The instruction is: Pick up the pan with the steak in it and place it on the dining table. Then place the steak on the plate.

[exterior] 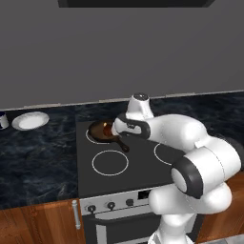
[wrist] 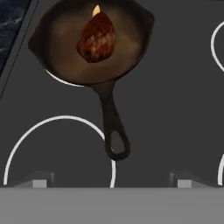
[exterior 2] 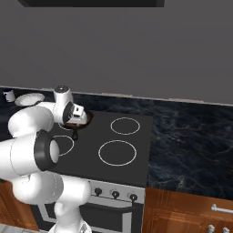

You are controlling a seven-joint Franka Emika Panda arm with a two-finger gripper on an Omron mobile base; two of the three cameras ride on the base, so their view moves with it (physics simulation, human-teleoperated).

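Pan point(wrist: 87, 43) sits on the dark grey cooktop point(exterior: 143, 167), over the rear-left burner ring as seen in the left base view. Handle point(wrist: 113, 122) runs straight out from the rim toward the front of the stove, its looped end reaching the edge of the next white ring point(wrist: 57, 148).

Steak point(wrist: 97, 37) lies inside the pan, roughly mid-floor, reddish-brown and lumpy. A tiny yellowish bit point(wrist: 96, 9) touches its far end.

Pincer point(wrist: 109, 181) hangs above the cooktop, apart from the pan, camera looking down at the handle end. The two fingertips point(wrist: 40, 181) stand wide apart with nothing between them: open, holding nothing. In the left base view the hand point(exterior: 131, 126) is over the pan's right side, hiding part of it.

Plate point(exterior: 30, 120), white, rests on the marbled stone table point(exterior: 38, 157) left of the stove, well apart from the pan. A small dark-and-white cup point(exterior: 3, 120) is just beside the plate at the picture's left edge.
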